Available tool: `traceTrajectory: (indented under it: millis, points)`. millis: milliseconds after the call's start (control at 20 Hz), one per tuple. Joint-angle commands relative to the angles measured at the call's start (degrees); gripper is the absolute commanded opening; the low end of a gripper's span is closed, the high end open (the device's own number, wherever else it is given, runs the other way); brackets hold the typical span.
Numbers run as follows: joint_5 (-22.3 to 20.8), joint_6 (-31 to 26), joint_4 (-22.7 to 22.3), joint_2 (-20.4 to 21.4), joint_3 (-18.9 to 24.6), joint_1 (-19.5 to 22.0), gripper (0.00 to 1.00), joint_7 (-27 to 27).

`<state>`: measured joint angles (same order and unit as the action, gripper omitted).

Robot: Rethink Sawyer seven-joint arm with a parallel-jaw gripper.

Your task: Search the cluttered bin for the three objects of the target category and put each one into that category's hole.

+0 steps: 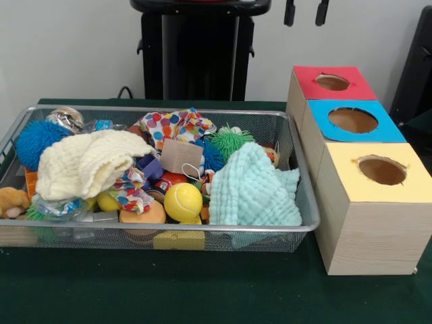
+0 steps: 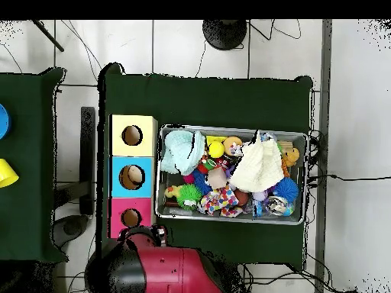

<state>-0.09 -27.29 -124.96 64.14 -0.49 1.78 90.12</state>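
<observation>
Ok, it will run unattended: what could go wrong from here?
The cream cloth and mint cloth cover much of the bin, so plush toys may stay hidden; only a tan one shows, at its edge.
The red box's hole sits close beside the blue box's hole, so a drop could land wrong.

even, soft indoor light — faint shadows under the wire bin [image 1: 297, 228], no strong glare.
</observation>
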Motion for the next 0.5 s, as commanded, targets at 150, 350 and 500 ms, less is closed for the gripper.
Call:
traceTrajectory:
  millis: [150,350,500]
  points:
    - [1.5,6.7,-1.5,-7.6,5.9,4.2,1.00,6.9]
    - [1.7,6.7,-1.5,-8.0,6.5,4.7,1.00,7.2]
    - [2.1,6.6,-1.7,-8.1,7.1,5.2,1.00,7.3]
